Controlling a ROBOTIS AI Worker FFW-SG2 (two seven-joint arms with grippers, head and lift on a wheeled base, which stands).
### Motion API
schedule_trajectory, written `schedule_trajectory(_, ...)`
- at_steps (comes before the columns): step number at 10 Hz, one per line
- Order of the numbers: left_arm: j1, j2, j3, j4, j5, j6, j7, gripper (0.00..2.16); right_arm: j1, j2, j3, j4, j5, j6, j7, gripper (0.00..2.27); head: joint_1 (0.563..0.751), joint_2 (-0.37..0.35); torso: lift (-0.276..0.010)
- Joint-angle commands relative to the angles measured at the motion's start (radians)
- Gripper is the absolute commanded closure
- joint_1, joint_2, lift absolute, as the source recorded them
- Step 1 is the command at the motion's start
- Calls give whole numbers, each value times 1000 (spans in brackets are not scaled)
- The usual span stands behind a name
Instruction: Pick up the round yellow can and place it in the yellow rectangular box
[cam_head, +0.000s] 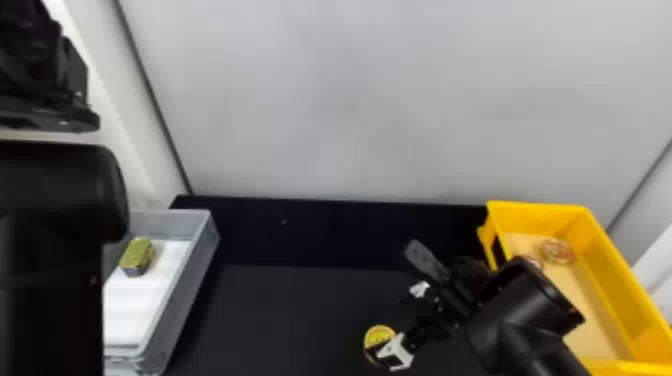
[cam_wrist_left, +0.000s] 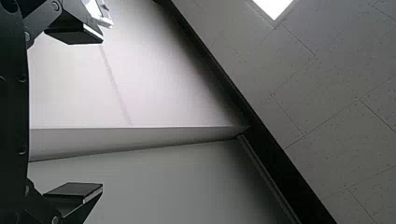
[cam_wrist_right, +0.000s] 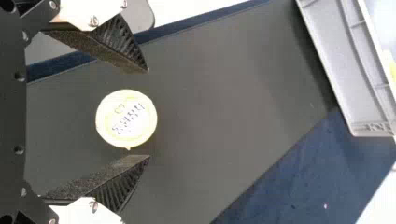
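Below the parted jaws of the right gripper (cam_head: 392, 325), the round yellow can (cam_head: 378, 336) is being approached without being squeezed, a gap being seen on either side of its lid (cam_wrist_right: 126, 119). The gap on one side is being kept much narrower than that on the other. Beneath those jaws, the can is being carried by the dark bench (cam_head: 280, 310), its lid being turned towards the right wrist camera.

To the right of the same jaws and farther forward, the yellow rectangular box (cam_head: 537, 215) is being partly hidden by the right arm (cam_head: 530, 310). Inside it, well apart from the jaws, two round tins (cam_head: 557, 251) are being held close together, one of them being partly covered by the arm.

Well to the left of the right jaws, a grey bin (cam_head: 187, 285) with a white bottom is being partly screened by the left arm (cam_head: 60, 250). In that bin, a small yellow-green block (cam_head: 137, 256) is being held near the far end.

Above and beyond the grey bin, the left gripper (cam_head: 45, 65) is being held raised at the left, its jaws being spread wide and empty, with wall and ceiling being seen past them.
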Motion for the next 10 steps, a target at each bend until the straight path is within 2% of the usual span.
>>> schedule_trajectory(1, -5, -4, -6, 3, 0, 1, 0, 154, -19, -13, 32, 57, 1, -43, 0, 156, 663, 54, -10)
schedule_trajectory(6, -14, -4, -14, 3, 2, 3, -2, 154, -28, -23, 36, 91, 1, -71, -3, 142, 663, 54, -10)
schedule_trajectory(10, -15, -6, -15, 3, 3, 3, -3, 154, -34, -11, 29, 143, -5, -100, -16, 142, 663, 54, -10)
